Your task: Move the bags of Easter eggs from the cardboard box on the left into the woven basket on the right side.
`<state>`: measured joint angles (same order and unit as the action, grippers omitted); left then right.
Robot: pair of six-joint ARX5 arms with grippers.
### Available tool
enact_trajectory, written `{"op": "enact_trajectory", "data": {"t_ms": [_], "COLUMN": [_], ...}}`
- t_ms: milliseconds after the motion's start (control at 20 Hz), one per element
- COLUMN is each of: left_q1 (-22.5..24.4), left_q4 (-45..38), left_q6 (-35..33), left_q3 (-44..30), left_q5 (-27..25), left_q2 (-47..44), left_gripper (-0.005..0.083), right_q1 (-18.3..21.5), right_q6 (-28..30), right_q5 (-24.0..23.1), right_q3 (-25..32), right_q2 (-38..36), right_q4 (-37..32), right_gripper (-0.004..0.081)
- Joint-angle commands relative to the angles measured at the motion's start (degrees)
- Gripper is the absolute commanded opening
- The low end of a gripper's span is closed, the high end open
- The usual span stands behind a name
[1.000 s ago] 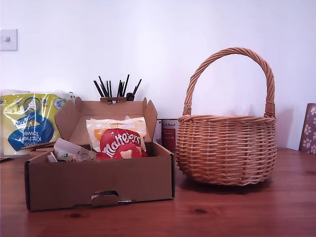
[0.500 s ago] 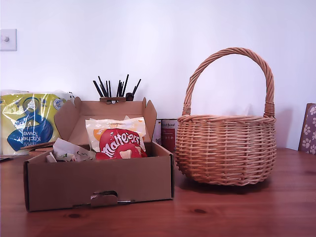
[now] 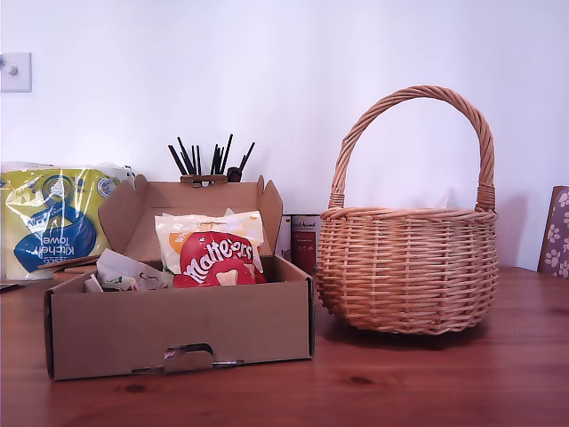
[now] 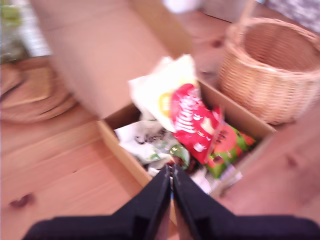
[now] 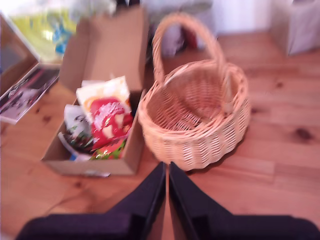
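Several bags of Easter eggs (image 3: 218, 256) boxed

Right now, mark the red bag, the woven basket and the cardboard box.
red bag (image 3: 218, 259), exterior view, on its white lettering.
woven basket (image 3: 407, 267), exterior view, on its front wall.
cardboard box (image 3: 178, 325), exterior view, on its front panel.

One box (image 3: 178, 329), one basket (image 3: 407, 267)
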<state>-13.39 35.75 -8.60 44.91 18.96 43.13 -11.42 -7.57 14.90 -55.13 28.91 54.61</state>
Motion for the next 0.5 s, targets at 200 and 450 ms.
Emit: {"op": "enact_trajectory", "data": {"t_ms": [200, 450], "left_q1": [-6.6, -6.8], "left_q4": [-2.2, -11.4], "left_q6": [-2.3, -7.2], "left_q3": [5.1, 5.1], "left_q5": [2.6, 1.6], "left_q2": [13.8, 21.8], "left_gripper": [-0.0019, 0.0809], "right_q1": [-5.1, -5.8], "right_q6": [3.1, 3.1], "right_q5": [1.7, 1.7], "right_q3": [-4.4, -4.4], "right_q2": [5.3, 7.6], "right_q4": [2.6, 2.3], "right_gripper": [-0.0012, -0.0012]}}
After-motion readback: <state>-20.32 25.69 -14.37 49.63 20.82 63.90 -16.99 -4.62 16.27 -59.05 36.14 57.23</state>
